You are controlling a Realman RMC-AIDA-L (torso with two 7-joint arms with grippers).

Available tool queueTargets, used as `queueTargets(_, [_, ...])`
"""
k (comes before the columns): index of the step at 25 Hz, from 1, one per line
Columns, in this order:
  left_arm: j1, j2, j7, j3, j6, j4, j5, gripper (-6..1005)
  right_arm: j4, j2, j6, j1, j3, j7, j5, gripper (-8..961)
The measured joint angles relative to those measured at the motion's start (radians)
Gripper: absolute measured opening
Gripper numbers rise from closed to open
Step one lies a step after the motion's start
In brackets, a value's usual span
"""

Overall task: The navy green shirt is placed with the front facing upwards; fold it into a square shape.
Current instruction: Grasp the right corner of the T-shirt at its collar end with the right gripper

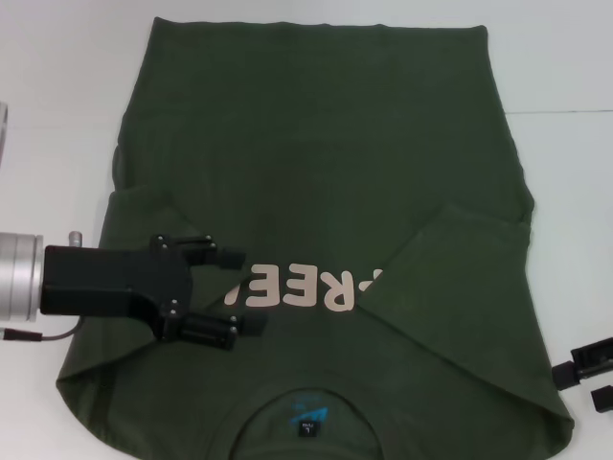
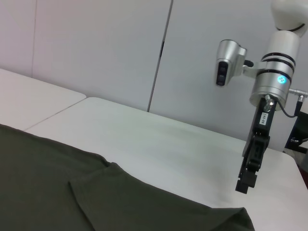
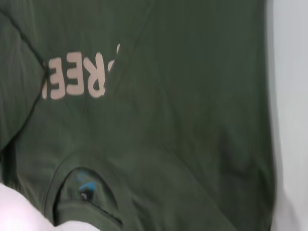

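Black fingers [image 1: 230,257] of the left gripper [image 1: 233,293] are seen spread apart, holding nothing, over the shirt's left side just beside the cream lettering [image 1: 305,287]. The right gripper [image 1: 592,372] is seen only partly at the shirt's right edge, close to the near bench edge; its fingers are apart. The green shirt [image 1: 326,163] is laid flat on the white bench [image 1: 57,67], front up, its collar [image 1: 308,414] toward the robot and its hem at the far side, so the long axis runs away from the robot. Both sleeves are folded inward; the right sleeve [image 1: 450,278] covers the end of the lettering.
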Motion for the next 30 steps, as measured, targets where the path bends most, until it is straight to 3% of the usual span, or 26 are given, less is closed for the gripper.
queueTargets(7, [0.026,-0.011,0.002,-0.003,0.005,0.002,-0.003,949,0.016,0.001,0.006,0.061,-0.016,0.015,-0.067,801])
queueTargets(30, [0.022,-0.022,0.005,0.0,-0.019,-0.003,-0.008,949,0.088,0.024,0.107,0.054,-0.117,0.013,-0.094,802])
